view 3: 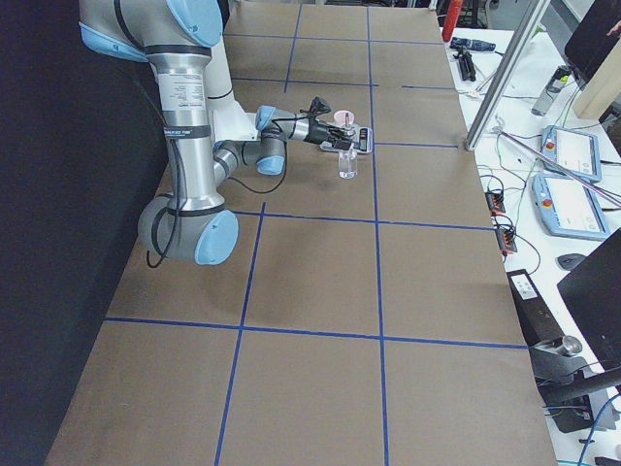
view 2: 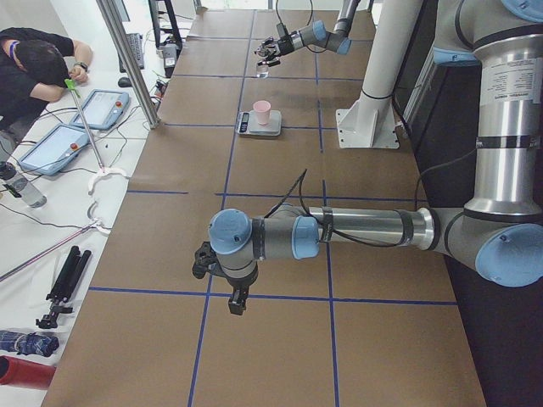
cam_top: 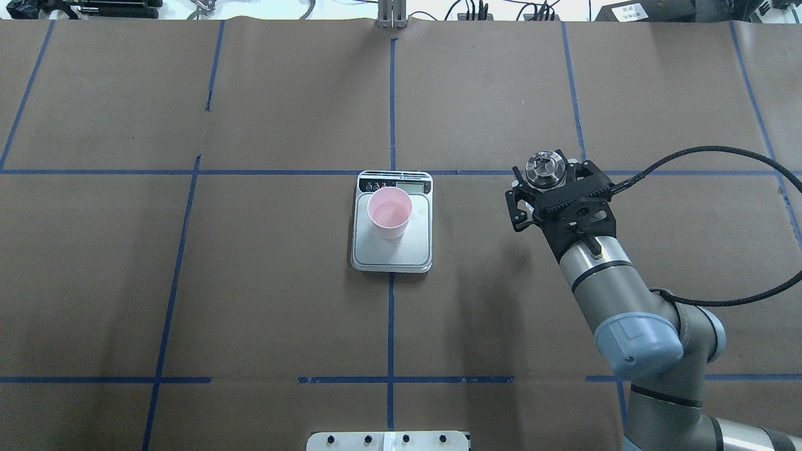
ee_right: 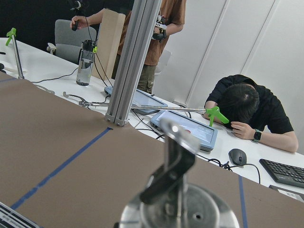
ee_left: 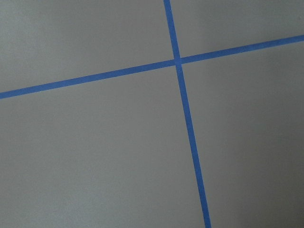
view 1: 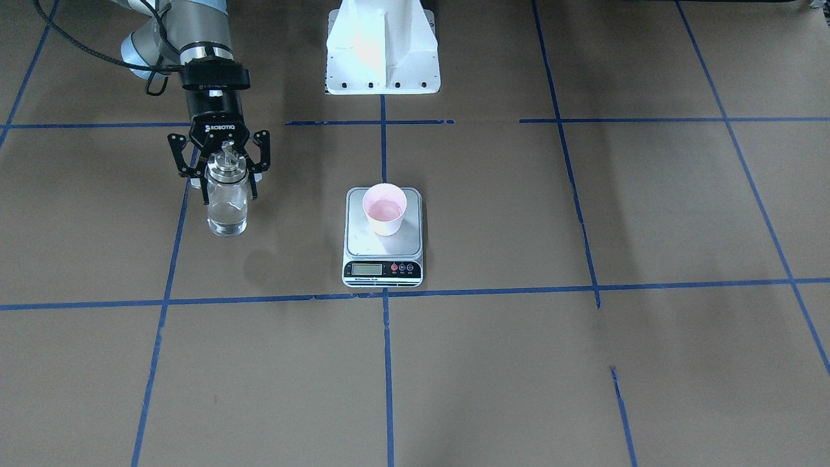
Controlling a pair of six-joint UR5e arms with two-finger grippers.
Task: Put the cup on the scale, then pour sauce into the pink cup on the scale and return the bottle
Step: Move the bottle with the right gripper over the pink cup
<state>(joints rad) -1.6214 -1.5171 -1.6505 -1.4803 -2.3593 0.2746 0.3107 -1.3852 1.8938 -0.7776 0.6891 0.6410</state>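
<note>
The pink cup [view 1: 384, 209] stands upright on the scale [view 1: 382, 259], with clear liquid in its bottom. It also shows in the overhead view [cam_top: 389, 213] on the scale [cam_top: 391, 250]. The glass bottle [view 1: 227, 206] with its silver cap [cam_top: 544, 168] is held upright above the table, to the robot's right of the scale. My right gripper [view 1: 228, 189] is around the bottle's upper part with its fingers closed on it. The right wrist view shows the cap and spout [ee_right: 176, 156] close up. My left gripper [view 2: 222, 288] hovers low over the table far from the scale, and it is open.
The robot's white base [view 1: 382, 48] stands behind the scale. Blue tape lines [view 1: 386, 363] grid the brown table. Operators and tablets [view 2: 93, 106] are at a side table beyond the far edge. A metal post [view 2: 127, 59] stands at that edge.
</note>
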